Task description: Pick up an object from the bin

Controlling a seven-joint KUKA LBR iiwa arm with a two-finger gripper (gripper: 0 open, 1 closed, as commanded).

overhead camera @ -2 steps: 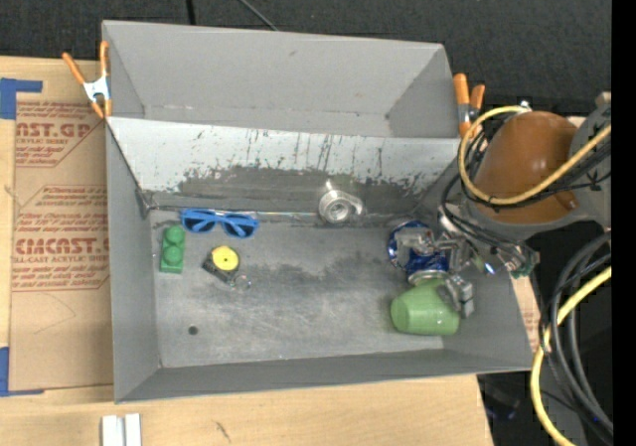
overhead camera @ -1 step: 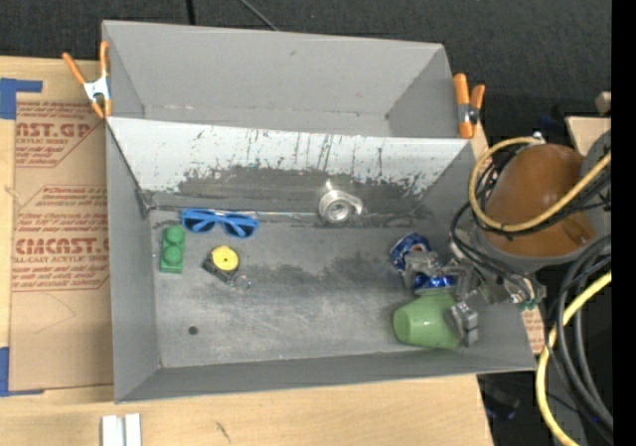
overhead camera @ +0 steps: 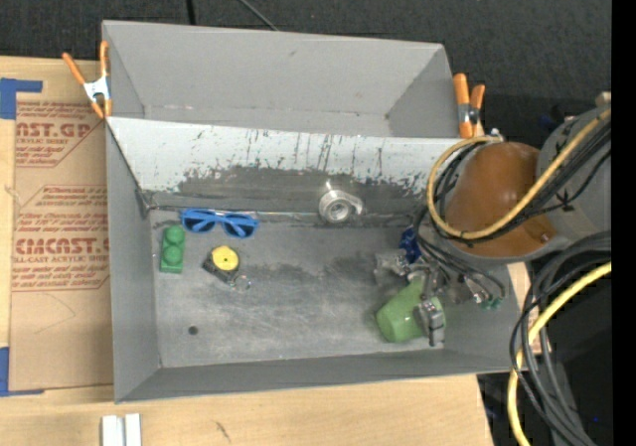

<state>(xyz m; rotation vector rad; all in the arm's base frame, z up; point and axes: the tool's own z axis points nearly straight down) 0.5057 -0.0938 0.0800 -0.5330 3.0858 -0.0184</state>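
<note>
My gripper (overhead camera: 411, 295) is low in the bin's front right corner, open. One finger (overhead camera: 434, 323) stands by the right side of a light green rounded lump (overhead camera: 397, 320) lying on the floor there. The other finger (overhead camera: 388, 263) is further back and to the left. The lump's upper edge lies between them; I cannot tell whether either finger touches it.
A silver round cap (overhead camera: 340, 206) lies at the foot of the back wall. At the left are blue sunglasses (overhead camera: 220, 223), a green two-knob block (overhead camera: 173, 248) and a small yellow disc (overhead camera: 224, 261). The arm with its orange cover and cables hangs over the right rim.
</note>
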